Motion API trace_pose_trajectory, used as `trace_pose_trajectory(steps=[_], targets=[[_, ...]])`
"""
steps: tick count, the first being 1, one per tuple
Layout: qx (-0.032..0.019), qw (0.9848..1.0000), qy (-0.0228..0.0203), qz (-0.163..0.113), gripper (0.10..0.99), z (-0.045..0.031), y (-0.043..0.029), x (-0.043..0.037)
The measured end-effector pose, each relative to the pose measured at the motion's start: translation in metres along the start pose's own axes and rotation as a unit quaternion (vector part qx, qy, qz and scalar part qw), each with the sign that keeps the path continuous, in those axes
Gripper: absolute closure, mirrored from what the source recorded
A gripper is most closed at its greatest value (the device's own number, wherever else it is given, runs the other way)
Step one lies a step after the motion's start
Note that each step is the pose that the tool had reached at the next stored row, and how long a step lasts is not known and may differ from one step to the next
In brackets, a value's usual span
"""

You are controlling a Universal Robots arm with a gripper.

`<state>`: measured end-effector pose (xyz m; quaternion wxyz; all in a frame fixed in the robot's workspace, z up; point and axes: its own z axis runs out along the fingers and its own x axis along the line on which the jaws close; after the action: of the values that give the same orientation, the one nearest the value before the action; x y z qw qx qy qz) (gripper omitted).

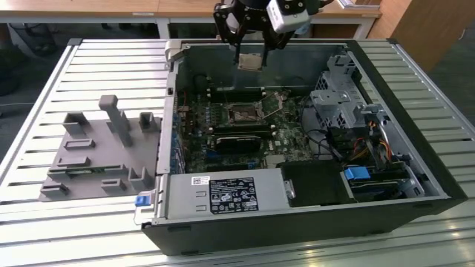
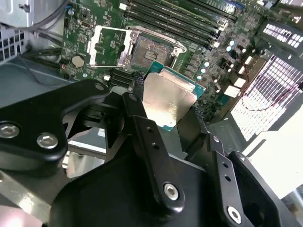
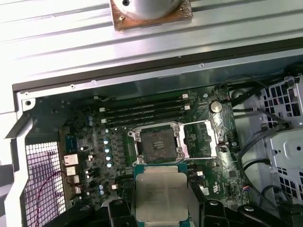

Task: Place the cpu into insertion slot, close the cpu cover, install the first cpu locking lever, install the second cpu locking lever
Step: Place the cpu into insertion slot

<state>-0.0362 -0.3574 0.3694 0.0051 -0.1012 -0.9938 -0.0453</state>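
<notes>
The black claw (image 1: 251, 59) hangs over the open black computer case (image 1: 312, 231) that sits on the slatted metal bench (image 1: 97, 61). Its fingers are clamped on two opposite edges of the small flat square silver-tan cpu (image 2: 168, 97), held in the air clear of the green circuit board (image 3: 94, 142). Below the claw lies the square dark insertion slot (image 3: 156, 142) with its grey metal rim, its contact field uncovered. The thin silvery cut-out cpu cover (image 3: 200, 138) is swung open, lying just beside the slot.

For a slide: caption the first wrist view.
Black gripper holds flat silvery cpu above green motherboard; dark square insertion slot empty, metal cpu cover open.
</notes>
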Motion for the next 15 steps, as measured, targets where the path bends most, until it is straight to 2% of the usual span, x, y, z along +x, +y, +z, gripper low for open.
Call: trace_pose_trajectory(steps=[8,15], targets=[[-0.0005,0.9988,-0.0045,0.049,0.553,0.0008,0.0002,0.0],[-0.0009,0.996,-0.0082,0.089,0.553,0.0013,0.0002,0.0]])
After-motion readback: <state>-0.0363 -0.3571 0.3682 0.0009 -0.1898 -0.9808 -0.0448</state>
